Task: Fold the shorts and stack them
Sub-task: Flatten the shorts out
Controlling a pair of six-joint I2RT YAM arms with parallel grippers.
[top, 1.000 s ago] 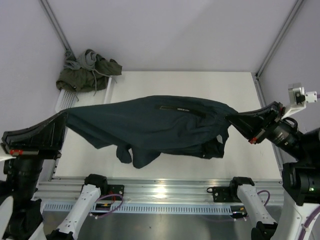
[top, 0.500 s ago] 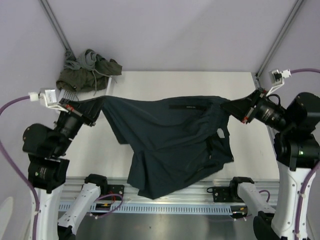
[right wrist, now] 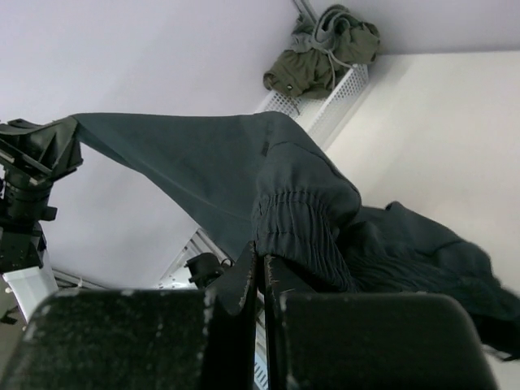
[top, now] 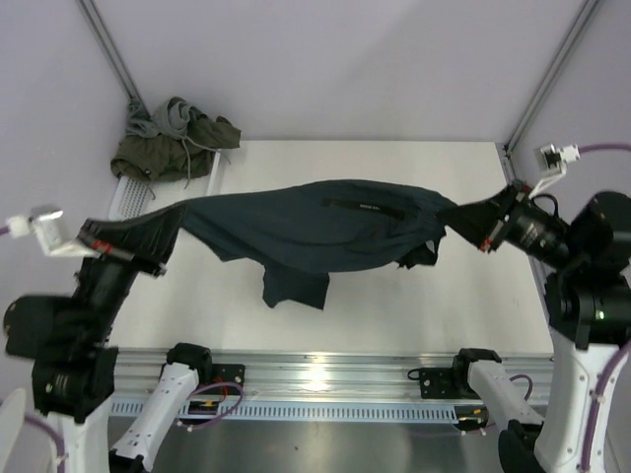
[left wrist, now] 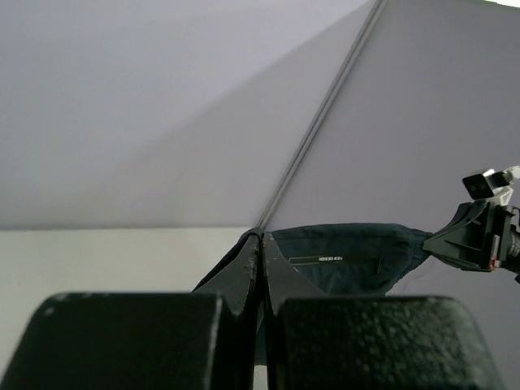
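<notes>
The dark navy shorts hang stretched in the air above the white table, waistband at the right end. My left gripper is shut on their left end; it shows closed on the cloth in the left wrist view. My right gripper is shut on the waistband, seen gathered in the right wrist view. One leg dangles toward the table. The olive green shorts and the light grey shorts lie bunched on the white basket at the back left.
Metal frame posts rise at the back corners. An aluminium rail with both arm bases runs along the near edge.
The shorts went from hanging long and low over the near rail to pulled taut and higher. My left arm swung inward, then partly back out to the left; the right gripper stayed about in place.
</notes>
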